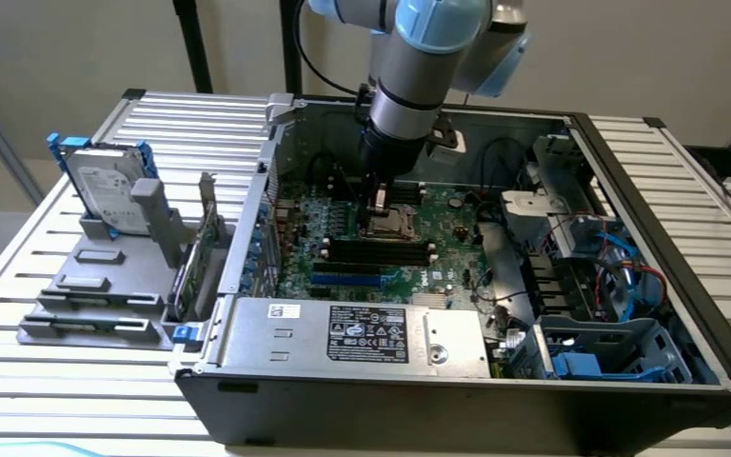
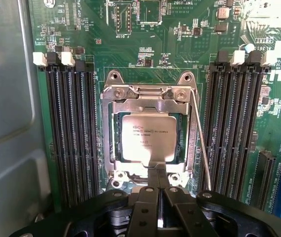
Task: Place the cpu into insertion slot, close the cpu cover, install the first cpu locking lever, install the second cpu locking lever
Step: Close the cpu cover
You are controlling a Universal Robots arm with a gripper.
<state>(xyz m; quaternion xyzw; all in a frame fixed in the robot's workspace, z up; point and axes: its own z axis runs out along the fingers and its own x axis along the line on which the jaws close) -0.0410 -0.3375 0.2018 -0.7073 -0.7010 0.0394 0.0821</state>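
Exterior view: one arm (image 1: 423, 67) reaches down mid-frame into one open computer case (image 1: 467, 409). Its gripper (image 1: 380, 205) sits low over the insertion slot (image 1: 402, 225) on the green motherboard (image 1: 452, 214). One hard drive (image 1: 102, 186) stands at the exterior view's left.

Wrist view: one cpu (image 2: 148, 139) is seated in the insertion slot (image 2: 116, 148). One cpu cover (image 2: 145, 104) lies down around it, with one wire lever (image 2: 200, 143) alongside. Two banks of memory slots (image 2: 71, 128) flank the socket. The fingers (image 2: 153, 181) are closed together and hold nothing. Their tips are at the cover's edge tab; whether they touch it is unclear.
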